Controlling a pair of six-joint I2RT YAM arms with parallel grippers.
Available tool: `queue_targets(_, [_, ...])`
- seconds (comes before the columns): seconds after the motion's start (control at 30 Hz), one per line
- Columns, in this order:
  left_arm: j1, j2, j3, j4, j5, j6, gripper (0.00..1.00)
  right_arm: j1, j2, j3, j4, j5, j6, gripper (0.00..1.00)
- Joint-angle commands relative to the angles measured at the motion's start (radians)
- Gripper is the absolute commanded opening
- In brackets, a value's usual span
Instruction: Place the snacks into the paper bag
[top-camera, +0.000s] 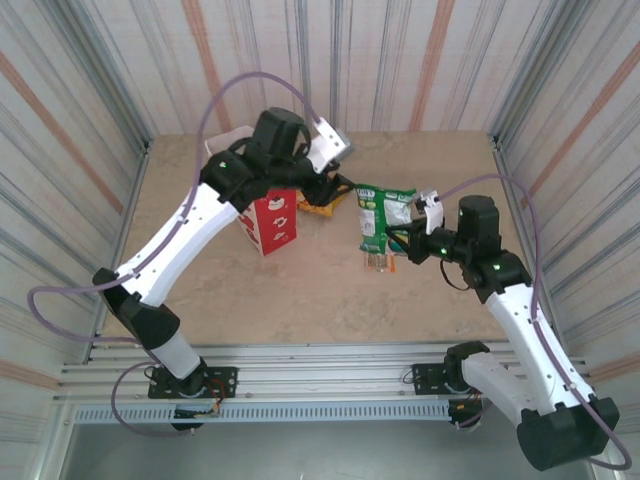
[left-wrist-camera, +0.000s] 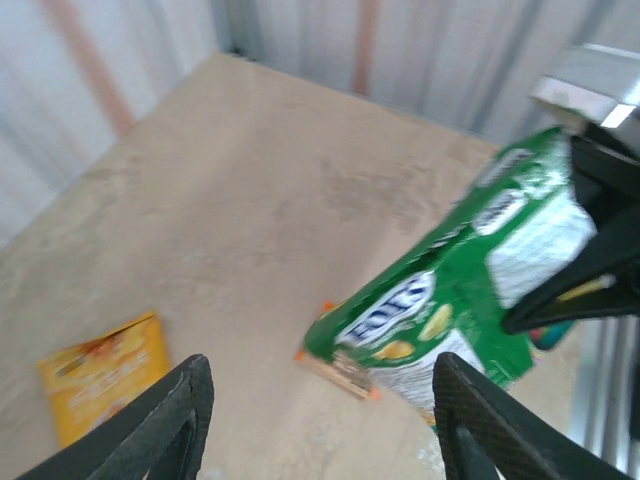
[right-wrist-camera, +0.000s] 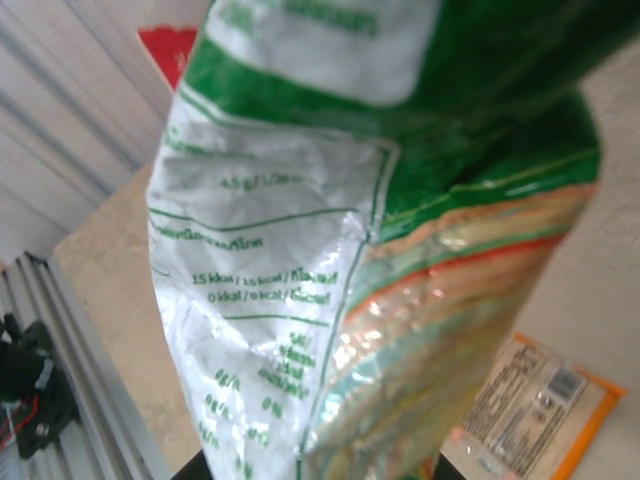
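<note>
"Which colours stand out from here?"

"The green packet (top-camera: 385, 215): bright green front with white lettering, a silvery back panel printed in green, and orange, red and pale teal bands along one end."

"And the bag?"

"The paper bag (top-camera: 272, 222) is red low down, dotted with small white figures, and white at the top."

"On the table?"

"The table (top-camera: 300, 290) is mottled beige. There is a yellow-orange packet (left-wrist-camera: 105, 375), and an orange-edged packet (right-wrist-camera: 530, 400) with a pale printed panel."

"The rest?"

"The left arm (top-camera: 180, 235) and right arm (top-camera: 530, 330) are white with black joints and tiny green lights. The cables (top-camera: 240, 85) are lilac. The walls (top-camera: 420, 60) are ribbed grey-white with rust stripes."
</note>
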Motion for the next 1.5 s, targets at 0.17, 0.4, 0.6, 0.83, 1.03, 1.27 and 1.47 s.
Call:
queue_targets(0.17, [0.134, -0.061, 0.078, -0.266, -0.287, -0.286, 0.65, 0.200, 0.192, 0.288, 0.039, 0.312, 0.081, 0.12])
queue_targets(0.4, [0.276, -0.126, 0.025, -0.324, -0.271, -0.364, 0.72, 0.359, 0.422, 0.550, 0.019, 0.490, 0.074, 0.11])
queue_targets(0.6, [0.393, -0.149, -0.002, -0.345, -0.243, -0.453, 0.73, 0.436, 0.600, 0.744, 0.005, 0.573, 0.074, 0.12])
queue_targets(0.83, [0.471, -0.141, -0.021, -0.349, -0.216, -0.464, 0.73, 0.459, 0.767, 0.918, 0.016, 0.579, 0.082, 0.12])
queue_targets(1.03, [0.479, -0.110, -0.048, -0.334, -0.221, -0.459, 0.73, 0.466, 0.893, 1.068, -0.006, 0.579, 0.083, 0.12])
queue_targets(1.27, [0.484, -0.089, -0.054, -0.326, -0.236, -0.447, 0.73, 0.484, 0.977, 1.163, -0.017, 0.539, 0.090, 0.12])
queue_targets(1.47, [0.486, -0.092, -0.050, -0.337, -0.245, -0.441, 0.72, 0.524, 1.049, 1.238, -0.056, 0.519, 0.087, 0.13])
